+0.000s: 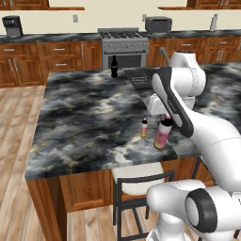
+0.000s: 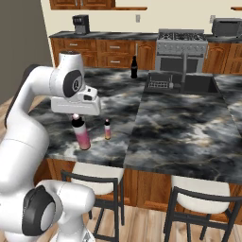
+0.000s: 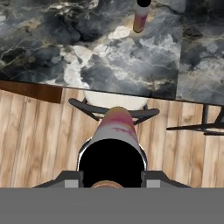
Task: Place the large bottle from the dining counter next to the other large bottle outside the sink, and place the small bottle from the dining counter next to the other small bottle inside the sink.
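Note:
My gripper (image 1: 165, 116) (image 2: 75, 115) (image 3: 111, 181) is shut on the dark cap of the large bottle (image 1: 162, 134) (image 2: 82, 136) (image 3: 116, 127), a tall pink one. It is upright out past the near edge of the dining counter (image 1: 84, 117) (image 2: 179, 127) (image 3: 131, 65). In the hand view its base shows against the stool and floor, so it is lifted well clear of the counter. The small bottle (image 1: 144, 128) (image 2: 107, 129) (image 3: 141, 15) stands on the counter, beyond and below it. The other large bottle (image 1: 114, 66) (image 2: 133, 67), all black, stands at the far edge near the sink (image 1: 141, 75) (image 2: 210, 87). The other small bottle is hidden.
A dish rack (image 2: 158, 83) and a faucet (image 1: 165, 55) (image 2: 184, 66) are at the sink. Stools (image 1: 139, 181) (image 2: 94, 175) (image 3: 116, 103) stand under the counter's near edge. A stove (image 1: 123, 44) (image 2: 182, 45) and wood cabinets line the back wall.

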